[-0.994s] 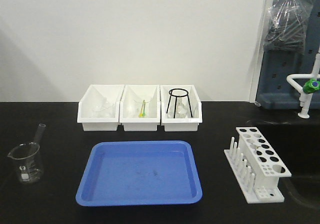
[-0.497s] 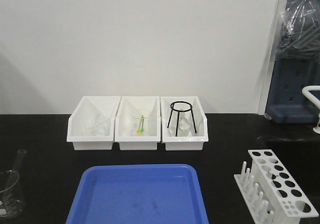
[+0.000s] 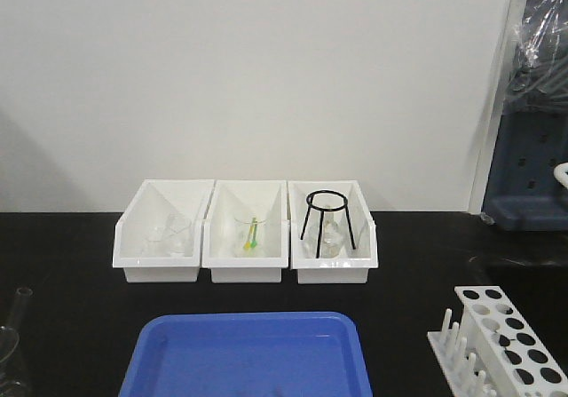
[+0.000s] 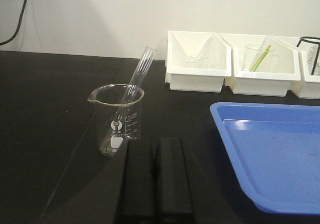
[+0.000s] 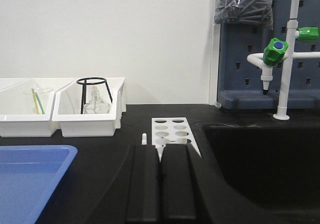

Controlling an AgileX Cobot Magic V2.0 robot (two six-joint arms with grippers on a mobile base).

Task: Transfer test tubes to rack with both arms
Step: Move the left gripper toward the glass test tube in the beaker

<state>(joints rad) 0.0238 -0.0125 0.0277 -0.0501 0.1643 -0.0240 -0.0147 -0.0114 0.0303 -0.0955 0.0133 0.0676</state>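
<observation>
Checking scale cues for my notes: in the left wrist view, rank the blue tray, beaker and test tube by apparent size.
1. Blue tray, largest, though cropped by the frame.
2. Beaker.
3. Test tube, thinnest, yet longer than the beaker is tall.

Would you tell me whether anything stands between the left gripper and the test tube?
Only the beaker: the test tube leans inside it, so its glass wall shields the tube's lower part from the left gripper. The part above the rim is free, and nothing else lies between them.

Black bench (image 3: pixel 71 255): bins (image 3: pixel 246 273), tray (image 3: pixel 248 361), rack (image 3: pixel 469 326), beaker (image 4: pixel 117 119)
</observation>
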